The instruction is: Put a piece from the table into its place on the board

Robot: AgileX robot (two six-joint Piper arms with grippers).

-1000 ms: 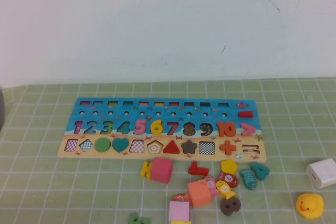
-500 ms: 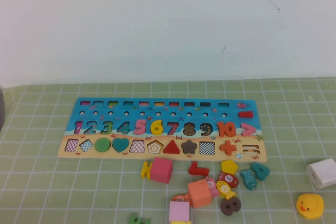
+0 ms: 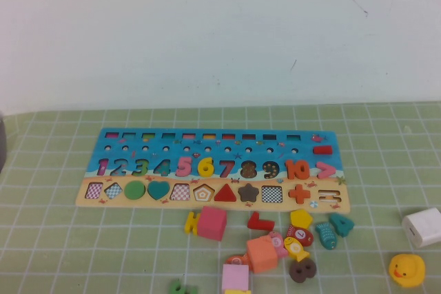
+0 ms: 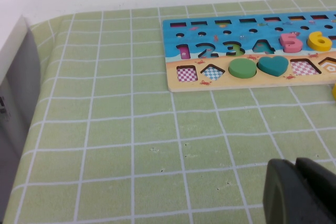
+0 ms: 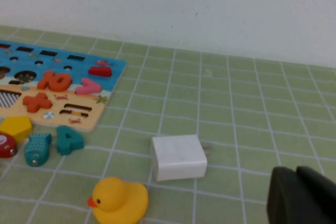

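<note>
The board lies flat across the middle of the green checked cloth, blue on top with coloured numerals and a tan strip of shapes below. The piece, a yellow 6, sits in the numeral row between the pink 5 and the red 7; it also shows at the edge of the left wrist view. Neither arm appears in the high view. My left gripper hovers over bare cloth short of the board's left end, shut and empty. My right gripper is shut and empty over cloth near the white block.
Loose pieces lie in front of the board: a pink cube, a red L shape, a yellow pentagon, a teal fish and a teal 4. A white block and a yellow duck sit at the right.
</note>
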